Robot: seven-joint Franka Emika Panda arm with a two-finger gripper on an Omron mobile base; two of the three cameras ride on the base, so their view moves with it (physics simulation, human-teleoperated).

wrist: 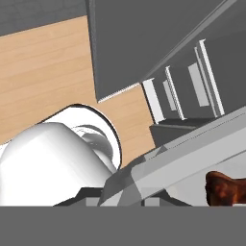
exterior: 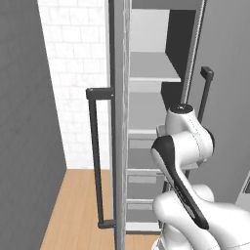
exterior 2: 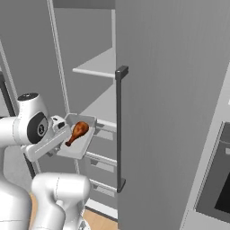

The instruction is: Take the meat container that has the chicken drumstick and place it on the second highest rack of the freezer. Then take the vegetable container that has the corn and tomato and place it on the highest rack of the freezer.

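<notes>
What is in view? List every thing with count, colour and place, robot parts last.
meat container: one, pale grey tray, held at the freezer opening beside the lower white shelf.
chicken drumstick: one, orange-brown, lying in the meat container.
freezer: one, grey, left door open, dark bar handles.
highest rack: one, white, upper shelf.
second highest rack: one, white, above the grey drawers.
drawers: several, grey, low in the freezer.
floor: wooden, tan.
gripper: one, shut on the container's near edge.
</notes>
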